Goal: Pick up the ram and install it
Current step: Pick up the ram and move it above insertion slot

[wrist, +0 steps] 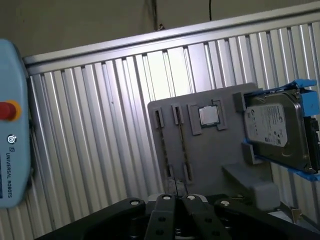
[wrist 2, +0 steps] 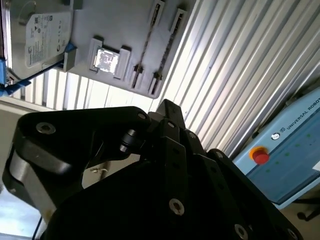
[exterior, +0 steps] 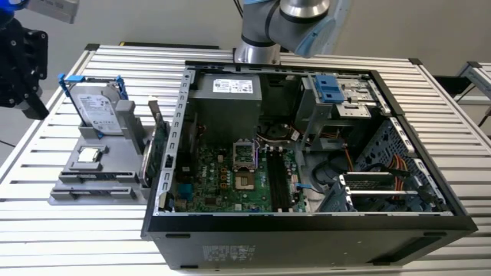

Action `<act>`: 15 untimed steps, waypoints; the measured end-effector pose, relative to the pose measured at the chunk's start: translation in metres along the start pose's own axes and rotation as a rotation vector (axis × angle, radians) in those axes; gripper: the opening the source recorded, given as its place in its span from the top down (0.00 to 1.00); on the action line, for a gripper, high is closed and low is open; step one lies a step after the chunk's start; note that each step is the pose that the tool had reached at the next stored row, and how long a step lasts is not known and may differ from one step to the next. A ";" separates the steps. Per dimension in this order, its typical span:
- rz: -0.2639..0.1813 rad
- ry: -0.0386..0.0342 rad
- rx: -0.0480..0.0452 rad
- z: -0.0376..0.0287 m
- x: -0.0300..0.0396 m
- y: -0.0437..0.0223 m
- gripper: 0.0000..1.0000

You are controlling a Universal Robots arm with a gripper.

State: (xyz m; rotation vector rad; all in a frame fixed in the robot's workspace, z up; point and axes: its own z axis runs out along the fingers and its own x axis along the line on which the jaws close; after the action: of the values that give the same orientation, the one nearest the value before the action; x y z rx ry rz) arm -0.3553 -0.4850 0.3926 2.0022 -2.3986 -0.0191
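In the exterior view, the open computer case (exterior: 307, 224) sat on the slatted table (exterior: 77, 247) with a motherboard (exterior: 222, 178) and a power supply (exterior: 226, 98) inside. At the exterior view's left, just beside the case, a grey holder (exterior: 73, 198) carried a hard drive (exterior: 100, 112), a silver chip (exterior: 91, 154) and the ram (exterior: 100, 177). The gripper (exterior: 19, 69) hung apart from the holder; its fingers were closed together.

In the second wrist view, the ram (wrist 2: 145, 50) lay in a long slot of the holder (wrist 2: 125, 25), near the chip (wrist 2: 106, 59).

In the first wrist view, the ram (wrist: 182, 145) looked like a slim dark strip, edge-on in the holder (wrist: 215, 150).
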 end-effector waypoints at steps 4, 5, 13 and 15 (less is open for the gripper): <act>-0.049 0.0006 0.0095 -0.0001 0.0000 0.0000 1.00; -0.059 0.0006 0.0114 0.0000 0.0000 0.0000 1.00; -0.175 -0.0001 0.0261 0.0001 0.0000 0.0000 1.00; -0.199 -0.0001 0.0268 0.0000 0.0000 0.0000 1.00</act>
State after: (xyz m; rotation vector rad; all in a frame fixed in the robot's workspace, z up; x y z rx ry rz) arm -0.3553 -0.4850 0.3926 2.2444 -2.2003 0.0104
